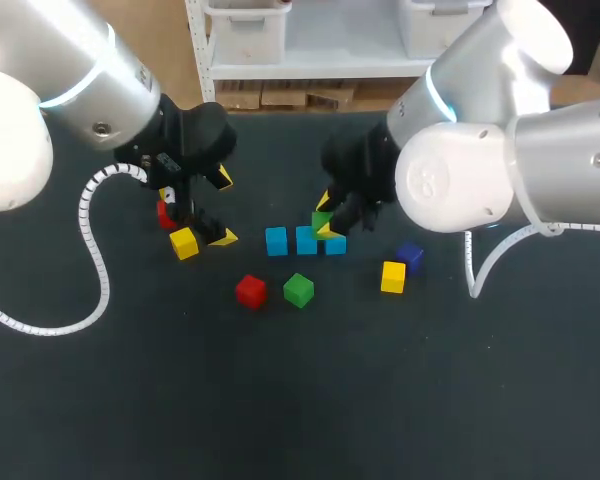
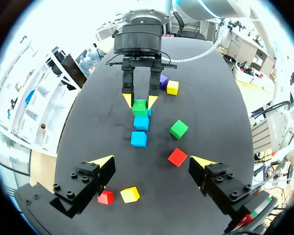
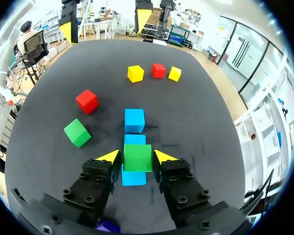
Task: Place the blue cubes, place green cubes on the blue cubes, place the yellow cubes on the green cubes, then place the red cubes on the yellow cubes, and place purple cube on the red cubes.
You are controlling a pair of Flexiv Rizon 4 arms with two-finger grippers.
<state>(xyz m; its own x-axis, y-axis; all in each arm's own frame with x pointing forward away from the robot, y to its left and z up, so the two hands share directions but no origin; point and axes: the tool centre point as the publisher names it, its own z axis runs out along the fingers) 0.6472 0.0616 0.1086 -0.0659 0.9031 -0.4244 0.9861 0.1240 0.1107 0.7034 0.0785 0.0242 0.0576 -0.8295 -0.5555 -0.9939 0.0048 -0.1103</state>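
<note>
— Counting three small blue cubes and two small green cubes.
— Agreed. Also three small yellow cubes, two small red cubes, one small purple cube.

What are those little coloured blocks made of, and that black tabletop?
The loose green cube and its fellows look like painted wood or hard plastic: flat even colour, crisp edges, little shine; I cannot tell which. The table seems covered in a matte black sheet, perhaps rubber or fabric: no reflections, faint scuffs.
</note>
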